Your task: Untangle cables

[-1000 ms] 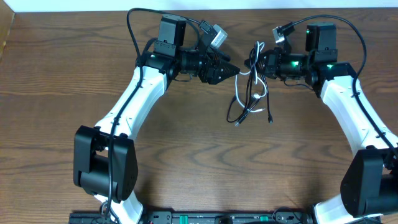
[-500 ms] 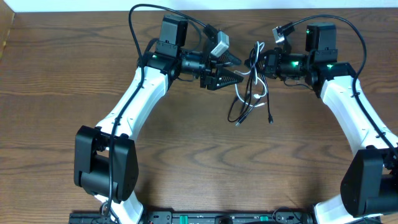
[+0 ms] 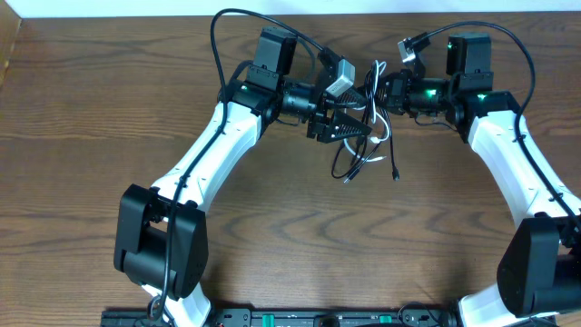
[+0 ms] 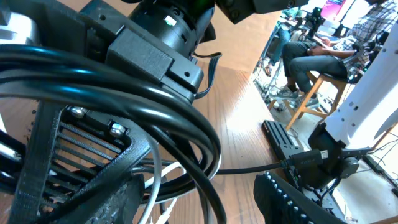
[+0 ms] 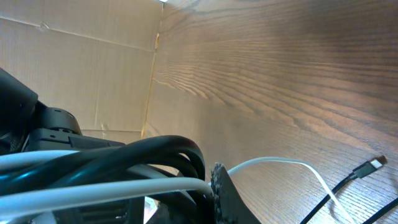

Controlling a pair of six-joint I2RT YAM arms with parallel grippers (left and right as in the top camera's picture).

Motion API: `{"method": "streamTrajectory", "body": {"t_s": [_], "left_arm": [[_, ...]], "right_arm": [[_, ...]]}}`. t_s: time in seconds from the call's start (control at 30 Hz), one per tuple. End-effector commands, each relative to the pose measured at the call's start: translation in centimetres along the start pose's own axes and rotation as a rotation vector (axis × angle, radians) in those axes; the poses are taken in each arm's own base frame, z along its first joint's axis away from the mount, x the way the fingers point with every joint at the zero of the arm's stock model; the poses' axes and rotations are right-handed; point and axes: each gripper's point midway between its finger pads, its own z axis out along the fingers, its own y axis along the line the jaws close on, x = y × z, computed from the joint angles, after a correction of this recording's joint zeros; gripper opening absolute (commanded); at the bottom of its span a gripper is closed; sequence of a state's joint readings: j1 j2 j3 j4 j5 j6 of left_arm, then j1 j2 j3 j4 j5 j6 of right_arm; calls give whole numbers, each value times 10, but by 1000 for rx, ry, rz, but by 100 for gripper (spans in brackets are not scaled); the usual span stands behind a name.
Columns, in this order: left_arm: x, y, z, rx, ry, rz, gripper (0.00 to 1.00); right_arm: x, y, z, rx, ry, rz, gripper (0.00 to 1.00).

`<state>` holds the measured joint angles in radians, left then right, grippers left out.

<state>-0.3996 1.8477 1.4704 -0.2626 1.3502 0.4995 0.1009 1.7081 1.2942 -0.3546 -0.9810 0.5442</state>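
Observation:
The black cable (image 3: 338, 166) and the white cable (image 3: 386, 133) hang as one tangled bundle from my right gripper (image 3: 372, 94), which is shut on their upper loops above the wooden table (image 3: 272, 227). The loose ends and small plugs (image 3: 395, 173) hang above the table. My left gripper (image 3: 361, 129) is open, with its fingers on either side of the bundle just below the right gripper. In the left wrist view, black loops (image 4: 186, 118) and a white strand (image 4: 158, 180) pass between the open fingers (image 4: 205, 199). In the right wrist view, black cable (image 5: 155, 152) and white cable (image 5: 280, 163) are pinched at the jaws (image 5: 211, 186).
A cardboard wall (image 5: 93, 74) stands along the table's left side. The table's far edge (image 3: 290, 13) runs just behind both arms. A person on a stool (image 4: 311, 62) and other equipment show beyond the table in the left wrist view.
My left arm has moved right, bringing its open fingers from beside the bundle to around it. The right arm and the hanging cables have stayed put.

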Motion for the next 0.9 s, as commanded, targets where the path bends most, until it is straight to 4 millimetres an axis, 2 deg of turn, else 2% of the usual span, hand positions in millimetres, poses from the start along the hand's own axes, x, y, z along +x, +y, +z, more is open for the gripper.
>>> {"method": "streamTrajectory", "body": {"t_s": [0.0, 0.23, 0.3, 0.47, 0.73, 0.83, 0.87], "left_arm": [[-13, -7, -3, -1, -6, 42, 62], [-5, -20, 12, 42, 24, -13, 60], [-2, -22, 18, 47, 34, 5, 55], [5, -14, 25, -13, 82, 5, 48], [11, -17, 32, -18, 108, -11, 47], [11, -16, 32, -23, 111, -10, 39], [12, -15, 32, -28, 113, -10, 32]], "right_arm": [[-1, 15, -9, -38, -7, -38, 1], [-4, 16, -9, -43, -14, -47, 1], [-2, 18, -9, -52, -8, -47, 1], [-1, 20, -9, -66, -2, -51, 1], [-1, 22, -9, -73, 1, -46, 1], [-1, 22, -9, -73, 1, -46, 1], [-1, 22, -9, -73, 1, -46, 1]]}}
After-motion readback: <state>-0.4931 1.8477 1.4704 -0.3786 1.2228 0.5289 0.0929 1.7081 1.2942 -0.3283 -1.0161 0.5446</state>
